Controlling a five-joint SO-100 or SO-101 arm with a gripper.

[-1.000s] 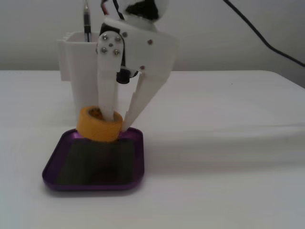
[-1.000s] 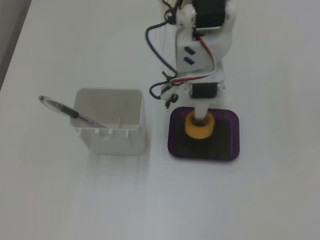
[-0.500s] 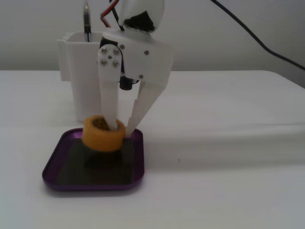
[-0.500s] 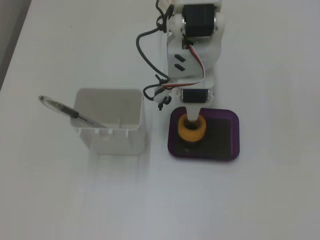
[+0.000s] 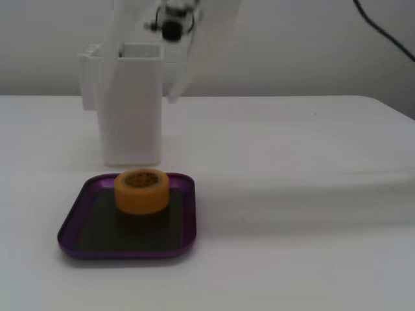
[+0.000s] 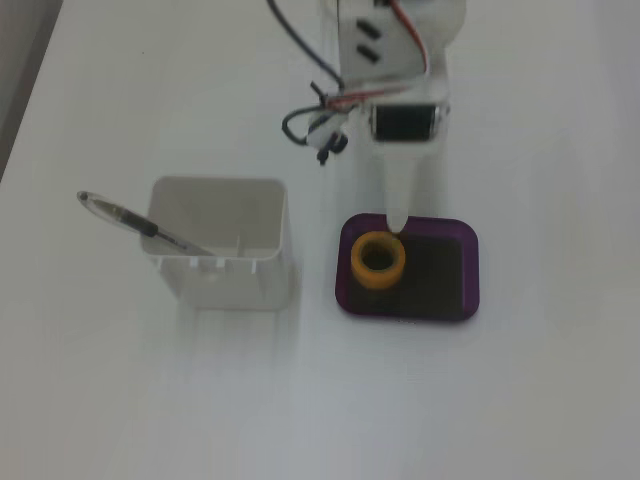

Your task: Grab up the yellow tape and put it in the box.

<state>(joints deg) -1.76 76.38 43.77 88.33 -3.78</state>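
The table (image 5: 311, 194) is white and mostly bare. On it, the tall white container (image 6: 220, 245) stands well clear of the box, a pen (image 6: 130, 222) leaning out over its rim. The arm (image 6: 400, 60) reaches in from the top of the downward-looking fixed view, and one long white finger (image 6: 398, 195) tapers to a tip just above the tape's far edge. The gripper (image 6: 397, 225) has nothing visibly in it (two fingers show, spread apart, in the side-on fixed view).

The box (image 5: 71, 223) lies flat, and the tape (image 5: 142, 191) sits inside it on its side, hole up, close to one rim.

The drop looks done. The likely trouble is the retreat: a fingertip this near could catch the tape and drag it out, or nudge the light box.
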